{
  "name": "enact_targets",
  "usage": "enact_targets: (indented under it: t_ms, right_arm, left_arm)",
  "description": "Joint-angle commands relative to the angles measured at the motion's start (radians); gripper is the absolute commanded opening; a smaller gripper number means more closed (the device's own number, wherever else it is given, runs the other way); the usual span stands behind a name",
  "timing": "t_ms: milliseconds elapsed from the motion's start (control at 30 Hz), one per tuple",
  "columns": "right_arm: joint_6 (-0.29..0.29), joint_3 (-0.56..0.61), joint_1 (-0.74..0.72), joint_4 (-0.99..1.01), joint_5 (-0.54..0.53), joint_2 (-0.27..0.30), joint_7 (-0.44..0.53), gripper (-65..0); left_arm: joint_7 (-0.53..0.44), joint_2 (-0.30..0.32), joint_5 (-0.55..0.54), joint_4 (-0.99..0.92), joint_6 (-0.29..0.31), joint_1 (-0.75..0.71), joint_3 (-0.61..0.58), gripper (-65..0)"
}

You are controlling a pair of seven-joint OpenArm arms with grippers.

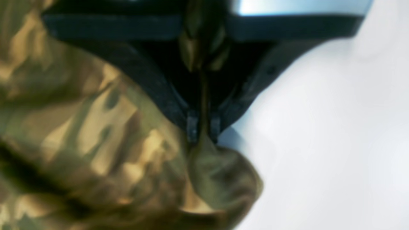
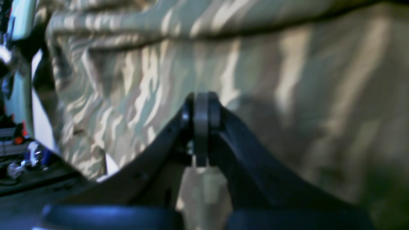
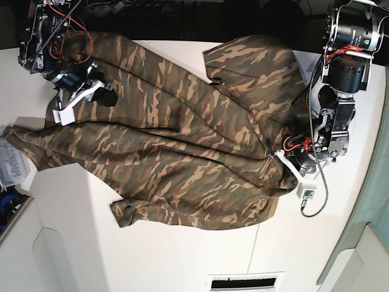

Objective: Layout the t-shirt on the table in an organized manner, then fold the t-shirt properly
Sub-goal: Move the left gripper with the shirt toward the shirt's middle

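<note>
One t-shirt [image 3: 182, 146], two grippers, one pinching cloth.
Shirt sprawls across tabletop [image 3: 182, 255] mid-frame; left gripper [image 1: 203, 132] fingers clamp its edge, right gripper [image 2: 201, 108] fingers closed and empty above fabric upper left.

1. The t-shirt [image 3: 182, 152] under me is camouflage: olive green, brown and tan patches.
2. The bench [image 3: 182, 255] is matte white with a thin dark seam.
3. My left gripper [image 1: 203, 127] fingers are black.

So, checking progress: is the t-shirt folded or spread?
Spread, not folded: the t-shirt lies open but wrinkled across the table, sleeves out.
</note>
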State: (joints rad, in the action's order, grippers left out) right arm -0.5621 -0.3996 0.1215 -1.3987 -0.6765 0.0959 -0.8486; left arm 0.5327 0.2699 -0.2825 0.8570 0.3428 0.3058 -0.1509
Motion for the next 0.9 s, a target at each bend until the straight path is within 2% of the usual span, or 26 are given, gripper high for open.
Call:
enact_targets:
  t_ms: [0, 100, 267, 400, 500, 600, 767, 867]
  right_arm:
    - [-0.012, 0.004, 0.003, -0.015, -0.021, 0.003, 0.023, -65.0]
    - [-0.012, 0.022, 0.012, -0.015, -0.026, 0.001, 0.040, -65.0]
    - [-0.013, 0.027, 0.011, -0.031, -0.057, 0.001, 0.055, -65.0]
    - [-0.014, 0.027, 0.003, -0.076, -0.057, 0.001, 0.068, -65.0]
    - [-0.014, 0.027, -0.029, -0.110, -0.051, 0.003, 0.068, -65.0]
    - [-0.014, 0.027, -0.087, -0.112, 0.022, 0.003, 0.101, -65.0]
    - [-0.006, 0.027, -0.209, -0.091, 0.243, 0.006, 0.158, -65.0]
    - [0.016, 0.027, -0.280, -0.025, 0.290, 0.025, 0.175, -65.0]
  left_arm:
    - [0.145, -0.033, 0.011, -0.053, 0.037, -0.012, -0.014, -65.0]
    - [0.161, -0.069, 0.010, -0.075, 0.039, 0.034, -0.014, -65.0]
    - [0.187, -0.078, -0.032, -0.072, 0.045, 0.114, -0.014, -65.0]
    - [0.218, -0.072, -0.094, -0.069, 0.115, 0.170, -0.014, -65.0]
    - [0.233, -0.070, -0.140, -0.022, 0.128, 0.173, -0.014, -65.0]
    - [0.243, -0.070, -0.184, 0.025, 0.171, 0.159, -0.014, -65.0]
    - [0.243, -0.070, -0.198, 0.105, 0.171, 0.133, -0.014, -65.0]
    - [0.243, -0.070, -0.203, 0.160, 0.171, 0.127, -0.014, -65.0]
